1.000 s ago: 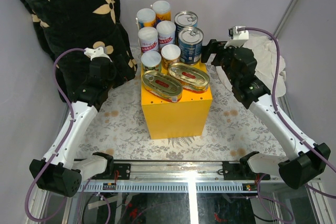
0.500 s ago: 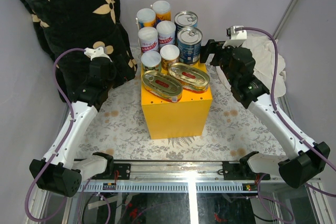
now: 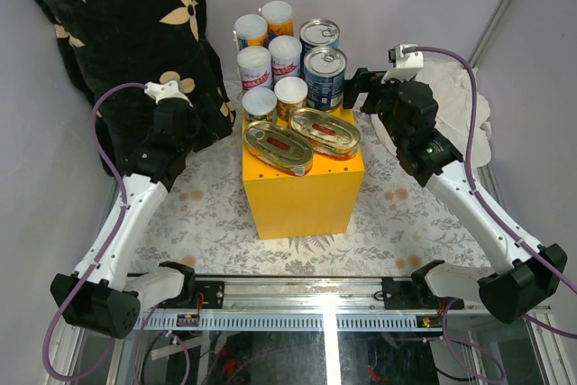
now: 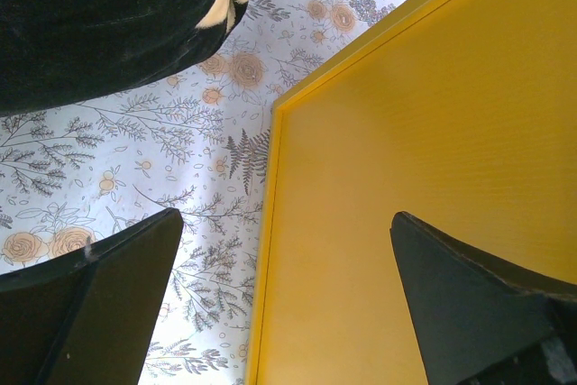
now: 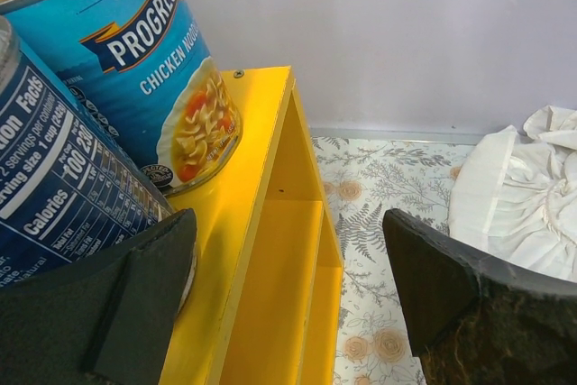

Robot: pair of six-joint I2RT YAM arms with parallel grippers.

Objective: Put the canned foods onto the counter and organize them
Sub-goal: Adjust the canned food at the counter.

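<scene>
Since all ten tins I can count sit on the box already, I'd call the job basically done, only tidying left.

Table (image 3: pixel 207 223): floral cover, arms bolted at the near edge.

Pillow (image 3: pixel 117 33): black, fills the far-left corner, leans on the left wall. Not part of the job.

Yellow box (image 3: pixel 302 191): mid-table, long axis near-to-far. It's the counter, and its top is packed.

White cloth (image 3: pixel 460 96): bunched at the far-right corner, apart from the box.

Left gripper (image 4: pixel 287 218): at the box's left side near the pillow, fingers spread wide, nothing between them. Its camera shows the yellow side, the table cover and part of the pillow. Looks parked out of the way.

Right gripper (image 5: pixel 288 218): at the box's right edge, level with the top, spread wide, empty. The near blue can is just beside its left finger; I can't tell whether they touch. Well placed to nudge that can if the row needs squaring.

Blue cans (image 3: pixel 326 74): two, upright, one behind the other along the box's right edge.

Slim cans (image 3: pixel 254 65): six, upright, in two columns left of the blue ones.

Oval tins (image 3: pixel 278 146): two, flat, side by side at the near end.

The layout makes sense: sorted by type, with the tall ones at the far end and the flat ones in front, so nothing is hidden or blocks a reach.
</scene>
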